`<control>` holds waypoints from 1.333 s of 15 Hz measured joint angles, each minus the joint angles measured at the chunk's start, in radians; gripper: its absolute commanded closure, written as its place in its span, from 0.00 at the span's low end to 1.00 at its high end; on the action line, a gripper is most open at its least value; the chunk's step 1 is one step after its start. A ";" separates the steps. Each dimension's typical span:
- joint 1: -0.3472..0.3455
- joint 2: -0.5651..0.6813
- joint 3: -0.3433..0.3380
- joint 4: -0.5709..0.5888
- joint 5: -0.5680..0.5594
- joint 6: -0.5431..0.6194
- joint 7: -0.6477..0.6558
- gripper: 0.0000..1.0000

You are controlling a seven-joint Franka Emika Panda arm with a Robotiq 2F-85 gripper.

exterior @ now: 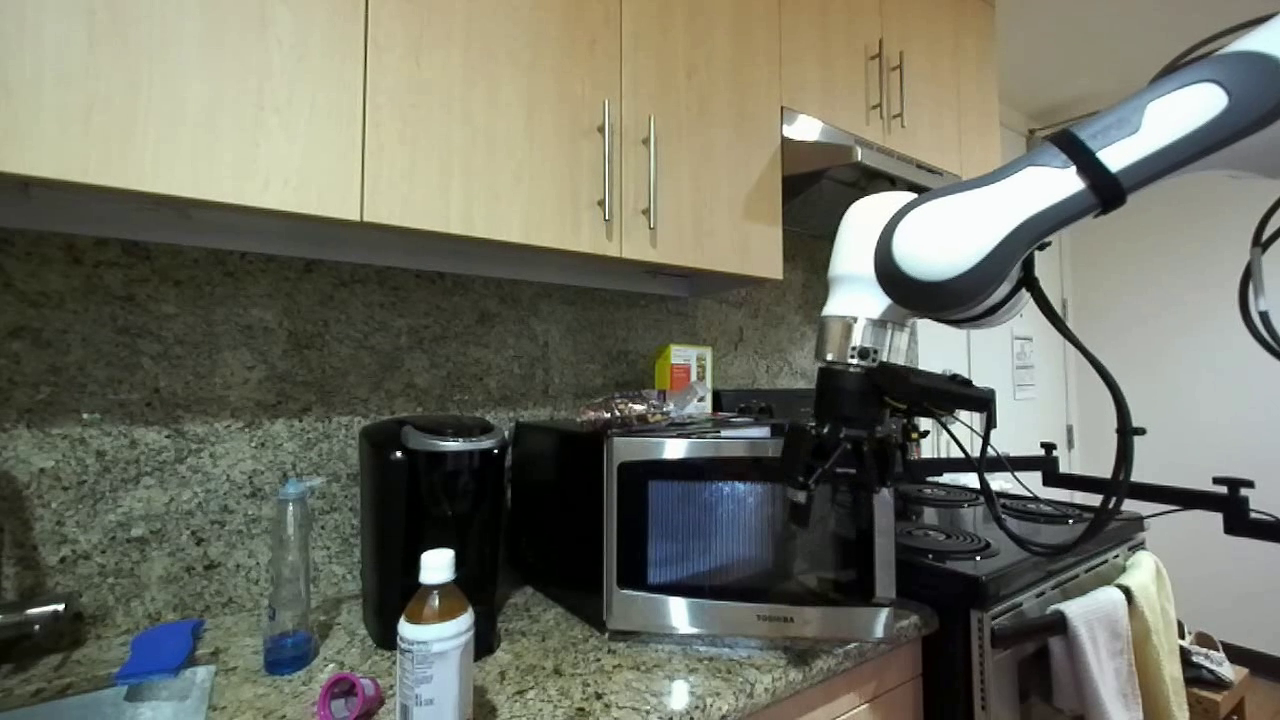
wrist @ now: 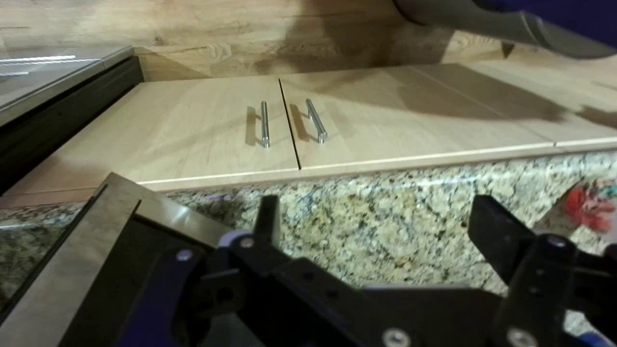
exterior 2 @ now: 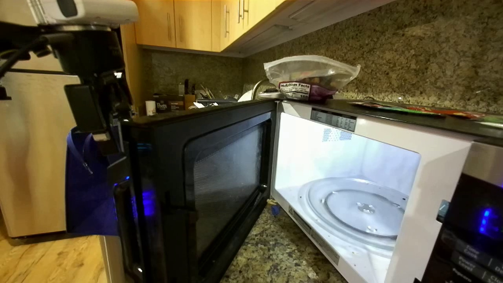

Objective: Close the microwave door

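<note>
The microwave door (exterior: 700,525) is a silver-framed panel with a dark window. In an exterior view its inner face (exterior 2: 228,188) shows, and it stands wide open, swung away from the lit white cavity (exterior 2: 365,204) with a glass turntable. My gripper (exterior: 840,490) is on the door's outer side, in front of its handle end; it also shows beside the door's free edge (exterior 2: 106,145). I cannot tell whether it touches the door. In the wrist view the gripper (wrist: 378,212) is open, with only countertop between its fingers. The door's silver frame (wrist: 67,274) lies left of the fingers.
A black box-shaped appliance (exterior: 430,540) stands beside the microwave. A white-capped bottle (exterior: 435,640) and a spray bottle (exterior: 290,590) stand on the granite counter (exterior: 600,680). A clear bag (exterior 2: 310,76) lies on the microwave. A stove (exterior: 960,570) is at the other side.
</note>
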 measured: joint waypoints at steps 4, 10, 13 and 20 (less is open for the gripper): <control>-0.079 0.006 0.023 -0.014 -0.054 0.152 0.129 0.00; -0.269 0.024 0.165 -0.065 -0.295 0.361 0.447 0.00; -0.388 0.026 0.255 -0.078 -0.485 0.423 0.661 0.00; -0.632 0.027 0.455 -0.078 -0.940 0.489 1.157 0.00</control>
